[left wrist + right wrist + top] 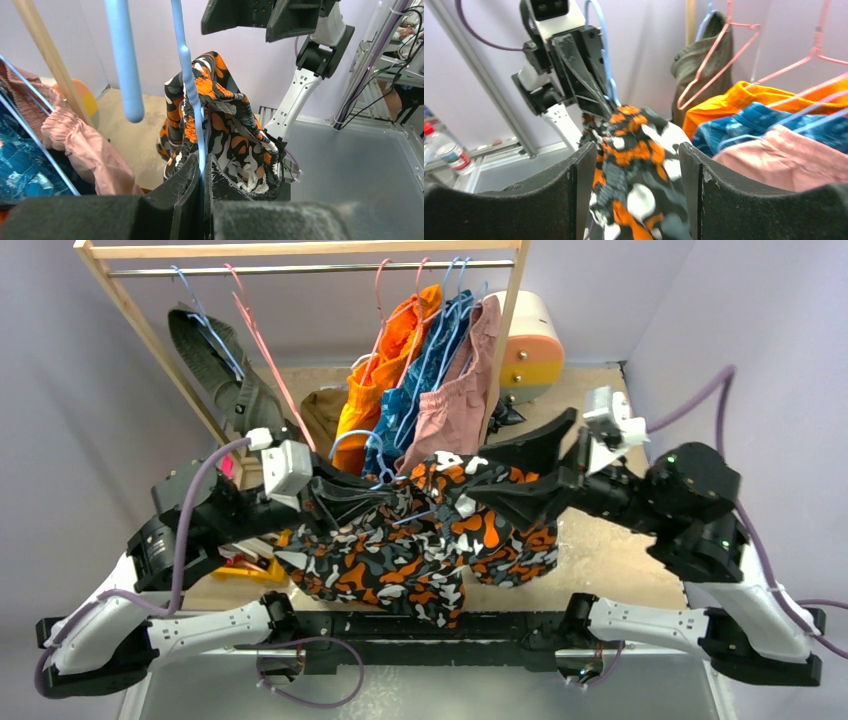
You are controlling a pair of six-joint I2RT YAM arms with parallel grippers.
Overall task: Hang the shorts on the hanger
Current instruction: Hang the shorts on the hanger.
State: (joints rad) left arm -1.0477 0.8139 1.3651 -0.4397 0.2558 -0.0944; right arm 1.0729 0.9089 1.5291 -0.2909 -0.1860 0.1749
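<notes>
On the left, our left gripper is clamped tight on the thin wire of the hanger and holds it up in front of the wooden rack. The shorts hang in mid-air between the two arms. Their bunched waistband is gathered round the blue wire just beyond the left fingertips. To the right, our right gripper stands with its jaws apart and nothing between them, above the shorts. The pads neither touch the cloth nor pinch it. We judge the task well along, since the fabric seems to be borne by the hanger and not by the right gripper. What remains, as we see it, is to make sure the shorts sit evenly instead of bunched to one side, and perhaps hook the hanger on the rail.
</notes>
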